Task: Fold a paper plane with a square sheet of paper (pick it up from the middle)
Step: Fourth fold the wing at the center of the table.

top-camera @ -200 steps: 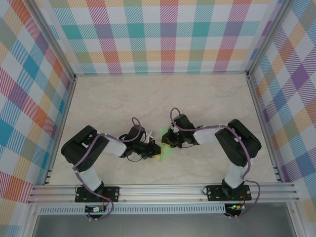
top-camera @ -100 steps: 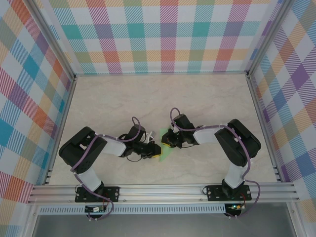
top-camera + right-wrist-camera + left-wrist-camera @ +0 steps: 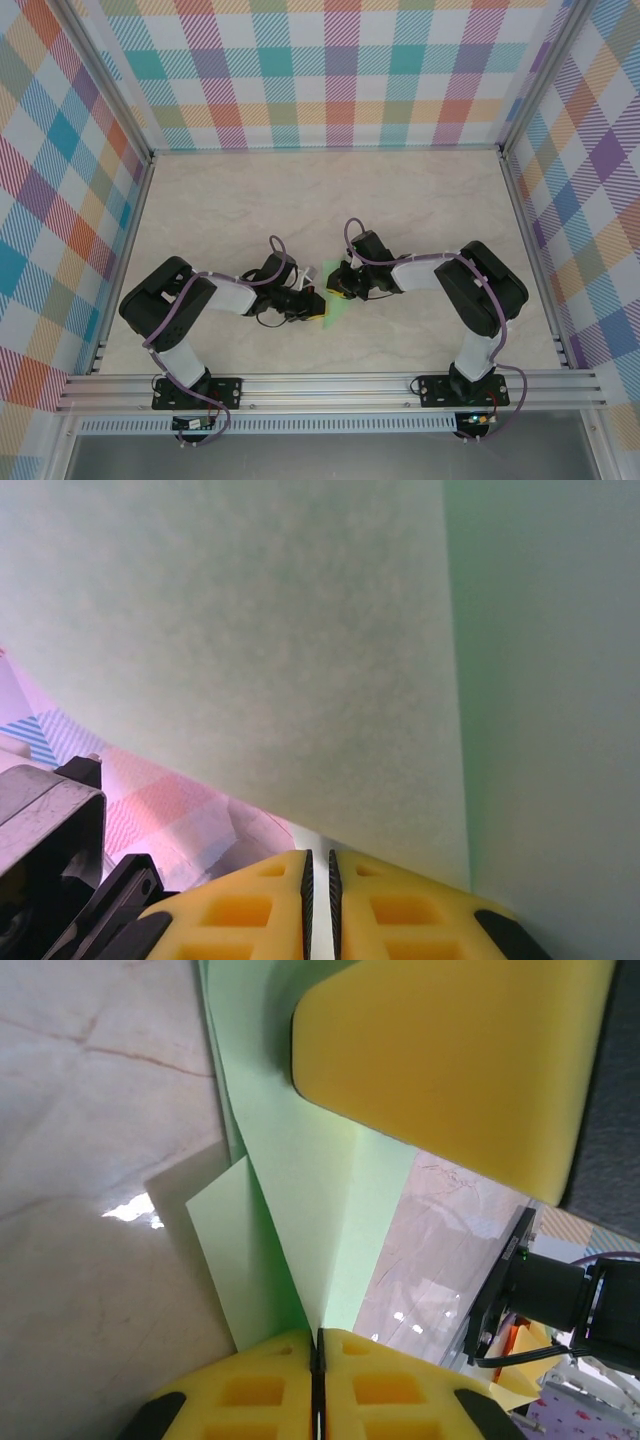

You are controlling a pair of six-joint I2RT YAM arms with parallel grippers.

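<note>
The square sheet of paper is pale green and folded into a pointed shape with a centre crease. It sits low over the table between both grippers. My left gripper is shut on the crease at the paper's narrow end. In the left wrist view the folded paper fans away from the pads, and one yellow pad of the right gripper lies against its far part. My right gripper has its jaws nearly together on the paper's edge. The paper hides almost everything beyond them.
The marble table top stretches open behind the grippers. Checked walls with aluminium posts close it on three sides. A metal rail carrying both arm bases runs along the near edge.
The left arm's elbow has edged slightly left. The paper and the right arm stay where they were.
</note>
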